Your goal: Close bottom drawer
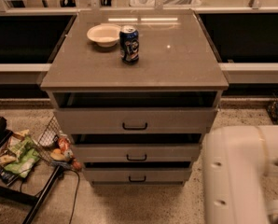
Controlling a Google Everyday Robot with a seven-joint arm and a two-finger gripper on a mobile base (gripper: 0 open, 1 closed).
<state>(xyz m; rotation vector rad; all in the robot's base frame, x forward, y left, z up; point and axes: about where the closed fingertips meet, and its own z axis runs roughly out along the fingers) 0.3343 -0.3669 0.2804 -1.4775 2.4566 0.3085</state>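
Observation:
The bottom drawer [137, 174] is the lowest of three grey-beige drawers in the cabinet [134, 64]. Its flat front carries a small black handle [137, 179]. It is shut, with a dark gap above its front, and its interior does not show. The two drawers above it are also shut. My arm's white link [241, 176] fills the lower right corner, to the right of the cabinet and apart from it. My gripper is out of view, somewhere beyond that link.
A white bowl [103, 33] and a blue can [129, 44] stand on the cabinet top. A tipped wire basket [49, 135] with snacks lies at the cabinet's lower left, beside a black rack [17, 190] holding snack bags. Dark shelving runs behind.

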